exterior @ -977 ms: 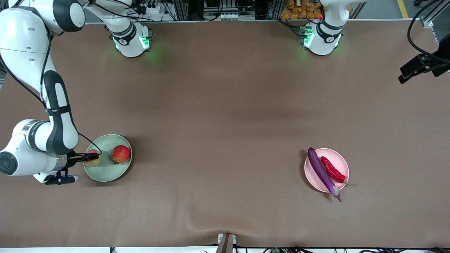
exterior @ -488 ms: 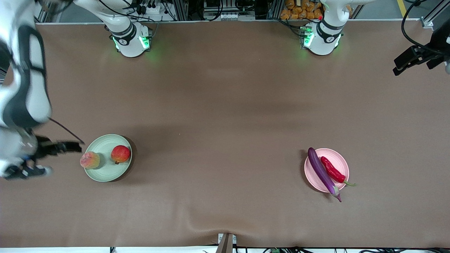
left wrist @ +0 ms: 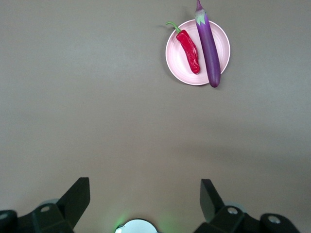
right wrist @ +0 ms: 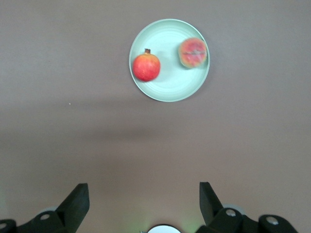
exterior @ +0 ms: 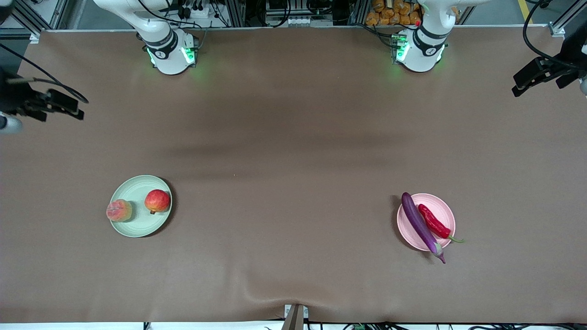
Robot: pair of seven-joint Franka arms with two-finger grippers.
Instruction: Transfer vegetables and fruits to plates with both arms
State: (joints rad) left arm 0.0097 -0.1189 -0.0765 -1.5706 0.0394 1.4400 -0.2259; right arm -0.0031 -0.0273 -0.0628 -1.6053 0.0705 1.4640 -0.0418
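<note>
The brown table (exterior: 293,137) carries 2 plates, well apart. The pale green plate (exterior: 137,224) sits toward the right arm's end; the pale pink plate (exterior: 442,208) sits toward the left arm's end.

On the pink plate the long purple eggplant (exterior: 419,224) lies along one side, its stem end hanging past the rim nearest the front camera. The shorter red chili pepper (exterior: 433,221) lies beside it, its green stem also poking over the rim. On the green plate the round pomegranate (exterior: 157,201) sits inside, and the peach (exterior: 119,210) rests right at the rim, partly over the edge.

The right gripper (exterior: 69,106) hangs high over the table's edge at the right arm's end, with nothing between its spread fingers (right wrist: 77,201). The left gripper (exterior: 527,82) hangs over the table's edge at the left arm's end, likewise spread wide and empty, as its fingers (left wrist: 80,196) show.

All 4 items look placed, so the step in hand appears to be parking both arms. Done well, that means keeping each gripper high and clear of its plate. The peach is the likeliest thing to roll off its plate if that plate is nudged, and the eggplant's overhang could tip off the other.
</note>
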